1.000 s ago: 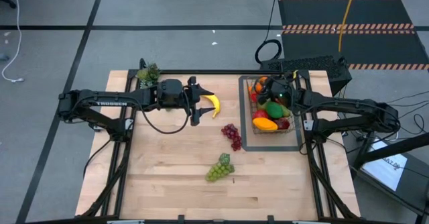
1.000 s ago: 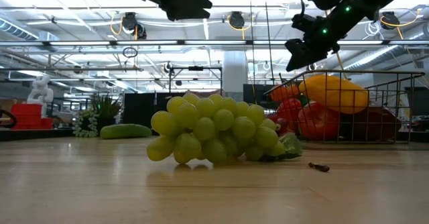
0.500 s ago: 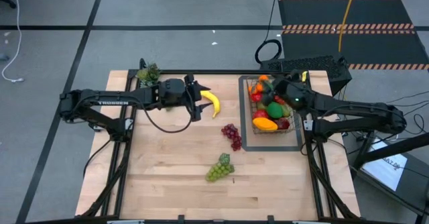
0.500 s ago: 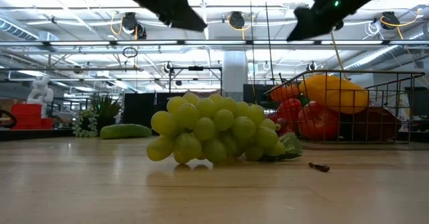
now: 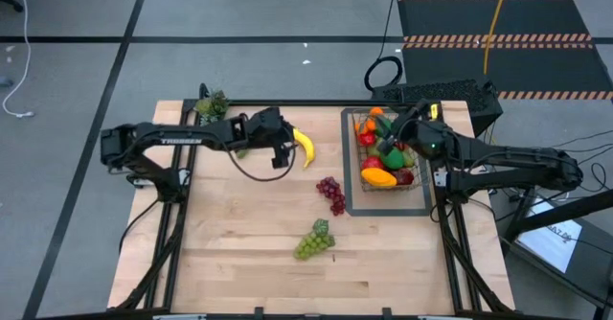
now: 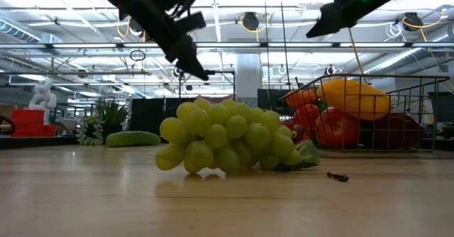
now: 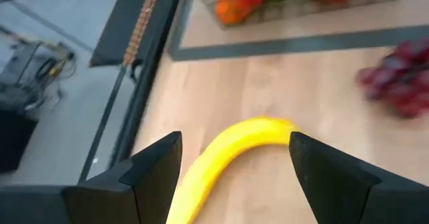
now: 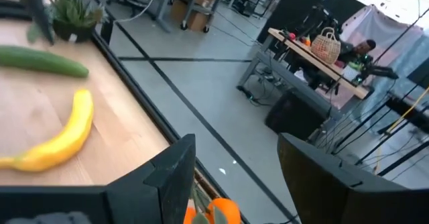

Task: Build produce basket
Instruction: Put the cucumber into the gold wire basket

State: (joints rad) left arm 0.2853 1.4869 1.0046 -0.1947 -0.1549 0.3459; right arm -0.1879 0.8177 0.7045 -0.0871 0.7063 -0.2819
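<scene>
I have the left gripper [image 5: 284, 148] near the table's [image 5: 239, 243] far edge, fingers wide apart and empty, well above the table beside the banana [image 5: 305, 148]; in the left wrist view the banana [image 7: 228, 158] runs up between the two fingers [image 7: 151, 174]. The right gripper [image 5: 395, 133] hovers over the basket [image 5: 356, 157] at the table's far right corner, fingers parted and holding nothing. The basket sits on a dark tray [image 5: 349, 200] and already carries red, orange and green produce [image 5: 381, 167]. Purple grapes [image 5: 331, 194] lie just beside the tray's left edge, green grapes [image 5: 314, 240] closer to the near edge, and the cucumber [image 8: 41, 60] lies by the far edge next to the plant [image 5: 212, 103]
</scene>
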